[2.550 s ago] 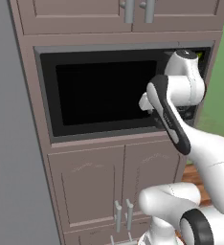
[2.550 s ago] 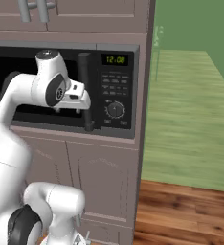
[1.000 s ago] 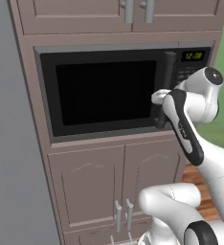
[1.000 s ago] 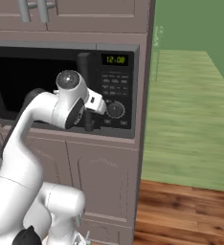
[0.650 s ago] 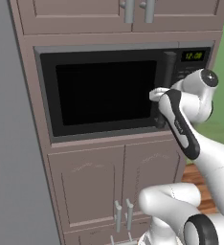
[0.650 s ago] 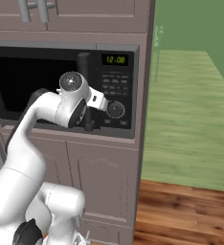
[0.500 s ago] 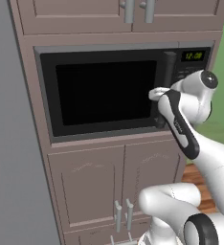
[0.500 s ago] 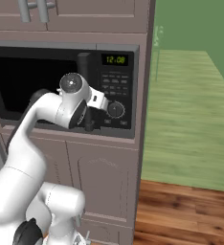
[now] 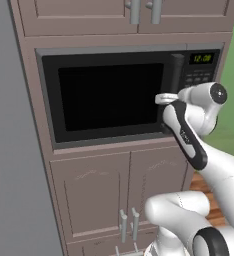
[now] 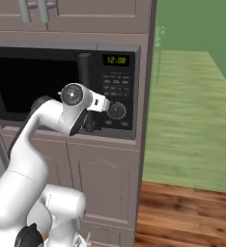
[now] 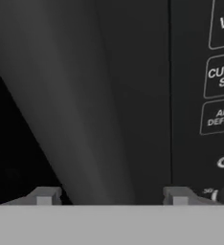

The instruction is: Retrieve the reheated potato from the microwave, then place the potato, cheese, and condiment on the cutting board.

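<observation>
The microwave (image 9: 109,97) sits built into the cabinet column, its black glass door closed. Its keypad panel (image 10: 116,91) shows green clock digits and a round knob. My gripper (image 11: 111,197) is near the middle of the dark bar handle (image 11: 85,119), one fingertip on each side of it. The right fingertip (image 11: 178,196) stands clear of the bar, so the jaws are open around it. In the base views the hand (image 10: 90,126) presses close to the handle (image 9: 176,70). The potato is hidden behind the dark door. The cheese, condiment and cutting board are out of view.
Two cabinet doors (image 9: 119,195) with bar pulls lie below the microwave, and more cabinets above. A grey wall (image 9: 9,150) stands to the left of the column. To the right are wooden floor (image 10: 182,212) and an open green area.
Over the last second the hand has shifted slightly down and settled at the handle. The microwave door stays closed.
</observation>
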{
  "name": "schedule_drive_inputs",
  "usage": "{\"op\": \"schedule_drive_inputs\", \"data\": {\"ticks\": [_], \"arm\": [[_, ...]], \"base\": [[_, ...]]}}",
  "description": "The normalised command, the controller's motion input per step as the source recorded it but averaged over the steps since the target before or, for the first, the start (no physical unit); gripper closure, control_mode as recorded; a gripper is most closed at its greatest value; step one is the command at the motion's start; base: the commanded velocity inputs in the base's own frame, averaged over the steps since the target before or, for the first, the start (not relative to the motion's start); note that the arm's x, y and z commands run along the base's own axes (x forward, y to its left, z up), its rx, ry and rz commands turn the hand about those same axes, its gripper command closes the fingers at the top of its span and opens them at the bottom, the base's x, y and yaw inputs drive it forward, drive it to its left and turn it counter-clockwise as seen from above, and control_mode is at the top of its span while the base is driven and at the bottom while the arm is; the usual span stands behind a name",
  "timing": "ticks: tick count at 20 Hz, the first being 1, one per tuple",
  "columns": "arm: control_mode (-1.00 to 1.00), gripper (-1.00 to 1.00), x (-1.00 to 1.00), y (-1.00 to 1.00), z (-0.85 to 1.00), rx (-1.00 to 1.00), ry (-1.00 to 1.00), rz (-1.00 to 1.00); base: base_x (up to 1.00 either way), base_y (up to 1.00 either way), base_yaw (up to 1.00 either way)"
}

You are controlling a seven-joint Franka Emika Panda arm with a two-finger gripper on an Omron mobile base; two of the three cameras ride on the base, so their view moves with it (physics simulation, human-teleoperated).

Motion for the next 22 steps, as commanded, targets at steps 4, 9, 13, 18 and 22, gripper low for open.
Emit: {"op": "schedule_drive_inputs", "data": {"ticks": [4, 9, 13, 18, 22], "arm": [[-1.0, 1.0, 0.22, 0.0, -0.09, 0.0, -0.07, 0.0], [-1.0, 1.0, -0.06, 0.0, 0.05, 0.0, -0.03, 0.0], [-1.0, 1.0, -0.95, 0.0, 0.4, 0.0, -0.06, 0.0], [-1.0, 1.0, -1.0, 0.0, 0.39, 0.02, -0.04, 0.0], [-1.0, 1.0, -1.0, 0.01, 0.27, 0.0, -0.01, 0.0]], "base": [[0.0, 0.0, 0.0], [0.0, 0.0, 0.0], [0.0, 0.0, 0.0], [0.0, 0.0, 0.0], [0.0, 0.0, 0.0]]}}
